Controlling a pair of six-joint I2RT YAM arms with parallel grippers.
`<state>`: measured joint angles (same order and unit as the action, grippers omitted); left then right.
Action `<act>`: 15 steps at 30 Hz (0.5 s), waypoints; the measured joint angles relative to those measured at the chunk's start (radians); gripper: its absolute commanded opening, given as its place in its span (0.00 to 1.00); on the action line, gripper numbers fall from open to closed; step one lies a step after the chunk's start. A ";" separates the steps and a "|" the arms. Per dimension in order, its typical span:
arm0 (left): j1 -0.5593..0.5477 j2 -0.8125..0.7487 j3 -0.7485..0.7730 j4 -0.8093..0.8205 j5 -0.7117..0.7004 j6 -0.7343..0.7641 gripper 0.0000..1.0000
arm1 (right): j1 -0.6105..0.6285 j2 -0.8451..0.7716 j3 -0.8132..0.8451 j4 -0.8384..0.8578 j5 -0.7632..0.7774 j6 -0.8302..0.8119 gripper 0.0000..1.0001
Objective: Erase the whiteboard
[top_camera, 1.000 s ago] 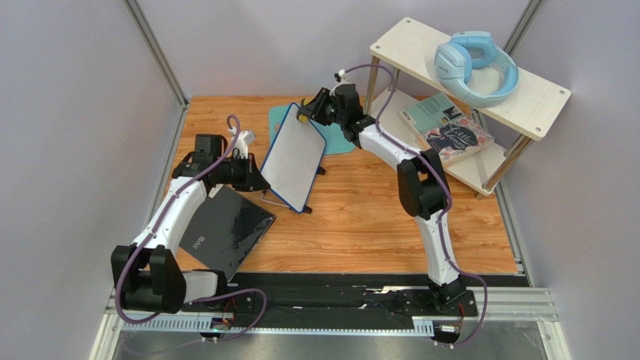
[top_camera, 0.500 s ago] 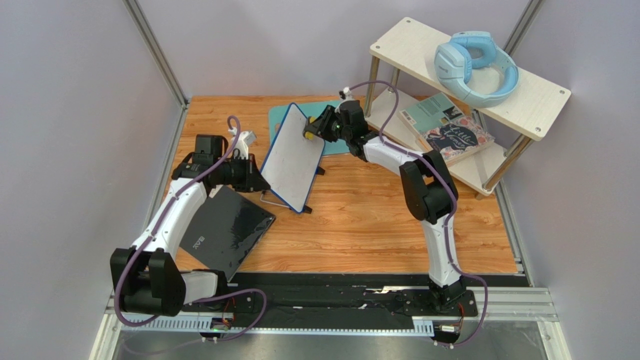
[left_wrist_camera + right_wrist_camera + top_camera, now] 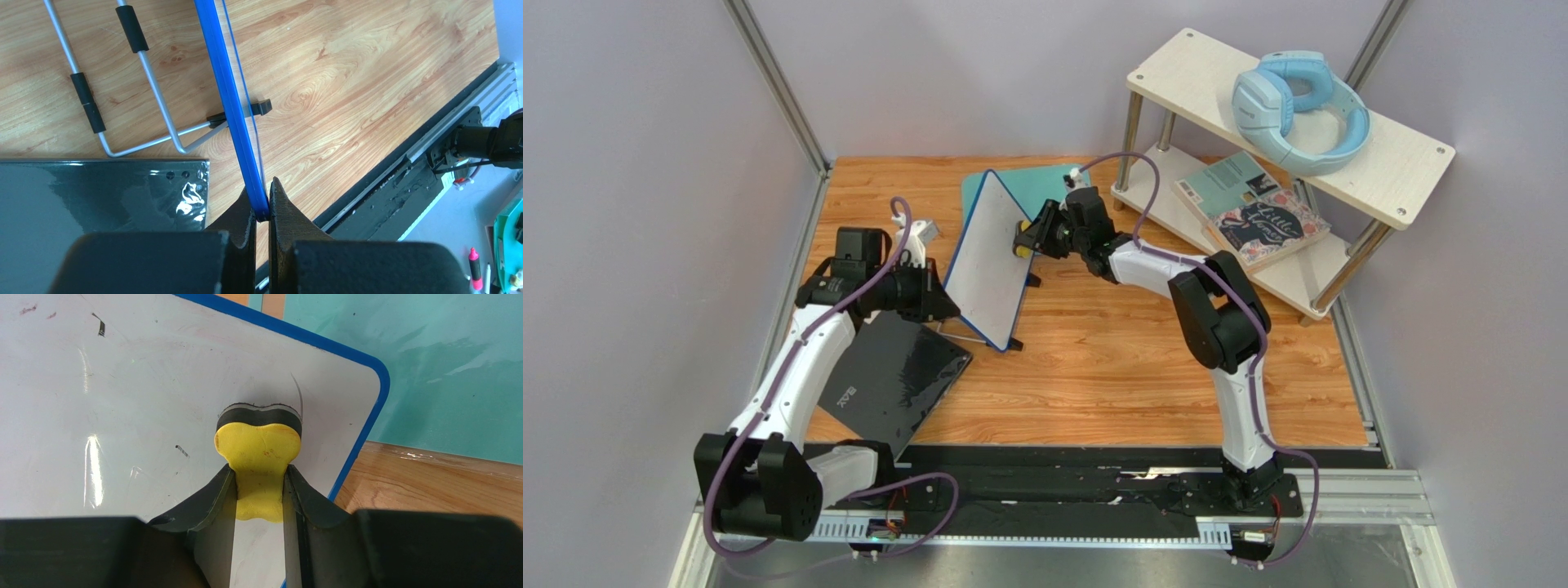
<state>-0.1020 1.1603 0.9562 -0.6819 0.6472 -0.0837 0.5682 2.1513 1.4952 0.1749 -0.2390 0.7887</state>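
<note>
1. Your left claw (image 3: 263, 211) is pressed together on the thin blue frame (image 3: 230, 104) of the whiteboard (image 3: 995, 260); the black fingers pinch the plastic strip edge-on, almost meeting around it.
2. The whiteboard stands tilted on the wood-grain desk (image 3: 1136, 355), between your two arms; its glossy white face is turned toward the right arm; the corners are rounded; the right wrist view shows a few small dark specks and faint smears on it.
3. Your right claw (image 3: 259, 471) pinches a yellow eraser (image 3: 258, 441) by its narrow waist; the lobed head carries a dark felt pad; that pad lies flat against the board, near a rounded corner.
4. A smooth teal mat (image 3: 442, 367) lies flat on the desk behind the board.
5. A bent grey wire stand (image 3: 133, 29) with black sleeves rests on the desk on the board's left side; just beside it lies a glossy black slab (image 3: 92, 190), flat, with a square corner.
</note>
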 measured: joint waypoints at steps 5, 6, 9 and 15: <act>0.000 -0.005 -0.006 0.006 0.003 0.000 0.00 | 0.001 -0.001 0.011 -0.011 -0.001 0.000 0.00; 0.000 -0.005 -0.006 0.006 0.003 0.000 0.00 | 0.002 -0.001 0.018 -0.015 -0.001 0.000 0.00; 0.000 -0.005 -0.006 0.008 0.004 0.000 0.00 | 0.008 -0.001 0.060 -0.030 -0.003 0.000 0.00; -0.001 -0.004 -0.006 0.013 0.004 0.000 0.00 | 0.023 -0.001 0.179 -0.021 -0.016 0.019 0.00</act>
<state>-0.1032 1.1561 0.9497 -0.6685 0.6510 -0.0837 0.5907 2.1506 1.6745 0.1535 -0.2554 0.8078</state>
